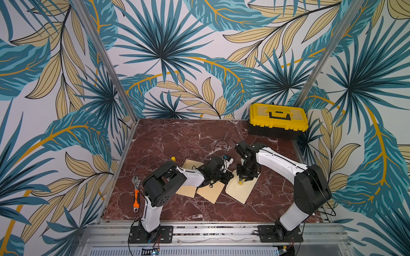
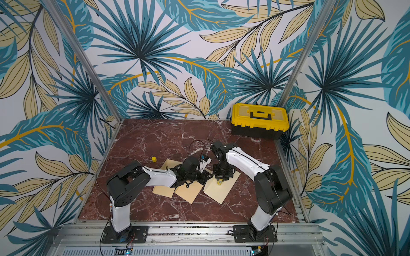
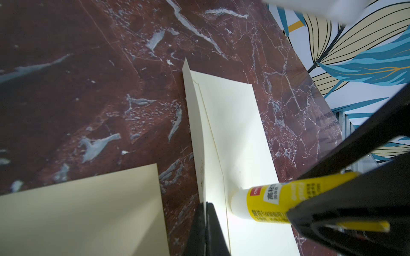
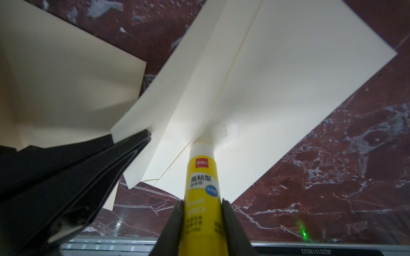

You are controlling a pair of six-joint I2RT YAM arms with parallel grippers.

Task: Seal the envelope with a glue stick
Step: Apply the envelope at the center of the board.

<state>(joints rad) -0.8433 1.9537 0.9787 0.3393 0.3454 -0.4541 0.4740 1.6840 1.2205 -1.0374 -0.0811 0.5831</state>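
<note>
A cream envelope (image 1: 240, 191) (image 2: 219, 191) lies on the red marble table. My left gripper (image 3: 206, 205) is shut on the edge of its flap (image 4: 177, 99) and holds the flap lifted off the body. My right gripper (image 4: 203, 201) is shut on the yellow glue stick (image 4: 203, 184) (image 3: 266, 202), which is uncapped. The stick's white tip presses on the envelope (image 4: 288, 77) just beside the flap's fold, next to a pale smear. In both top views the two grippers meet over this envelope. The yellow cap (image 1: 173, 158) (image 2: 153, 159) stands apart at the back left.
Two more cream envelopes (image 1: 210, 191) (image 1: 187, 191) lie to the left, partly under my left arm. An orange-handled wrench (image 1: 136, 196) lies by the table's left edge. A yellow and black toolbox (image 1: 278, 120) sits in the back right corner.
</note>
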